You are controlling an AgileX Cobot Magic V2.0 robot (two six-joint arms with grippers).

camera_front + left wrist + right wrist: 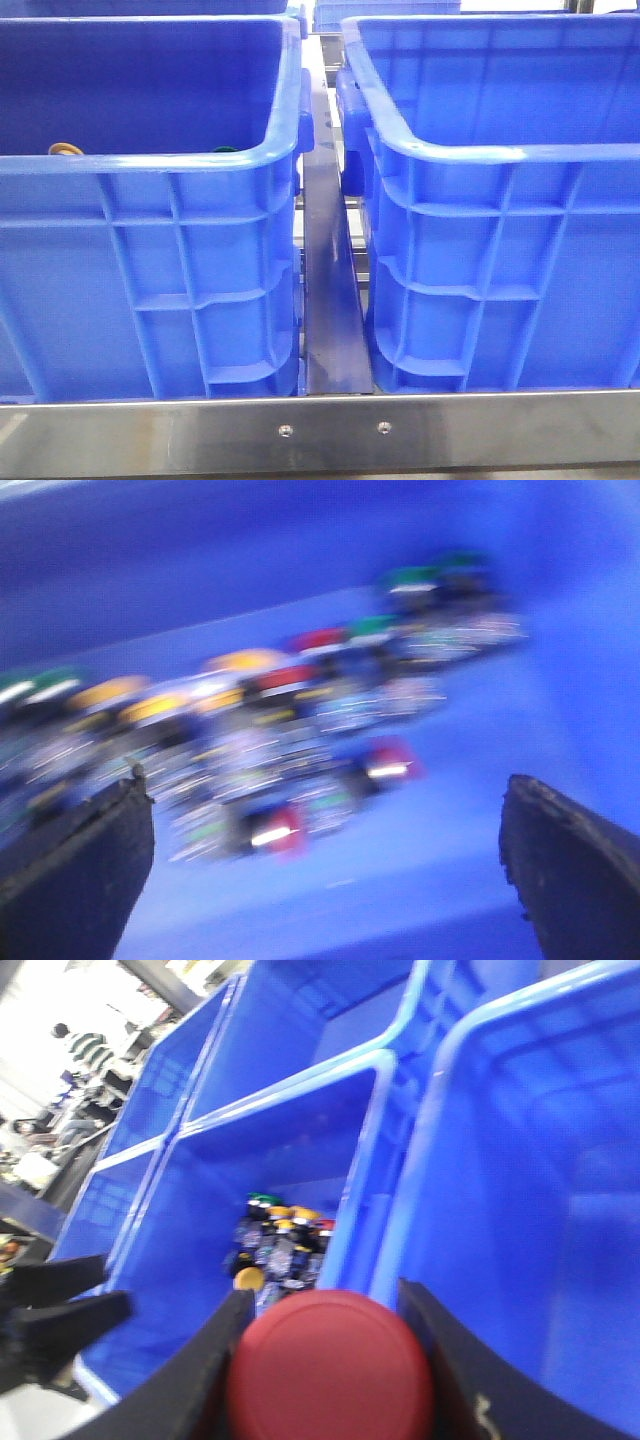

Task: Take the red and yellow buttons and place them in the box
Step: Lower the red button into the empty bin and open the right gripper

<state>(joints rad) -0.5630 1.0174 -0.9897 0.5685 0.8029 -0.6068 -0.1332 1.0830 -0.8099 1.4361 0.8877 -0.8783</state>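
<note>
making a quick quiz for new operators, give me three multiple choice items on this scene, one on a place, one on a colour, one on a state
1. Where does the pile of loose buttons lie?
A. in a blue crate
B. on the metal rail
C. on the floor

2. What colour is the button between the right gripper fingers?
A. green
B. red
C. yellow

3. How does the left gripper stand?
A. shut on a button
B. open, nothing between its fingers
C. out of view

Key:
1 A, the right wrist view shows the pile on a crate floor.
2 B, a red cap fills the gap between the fingers.
3 B, both fingers sit far apart above the blurred buttons.
</note>
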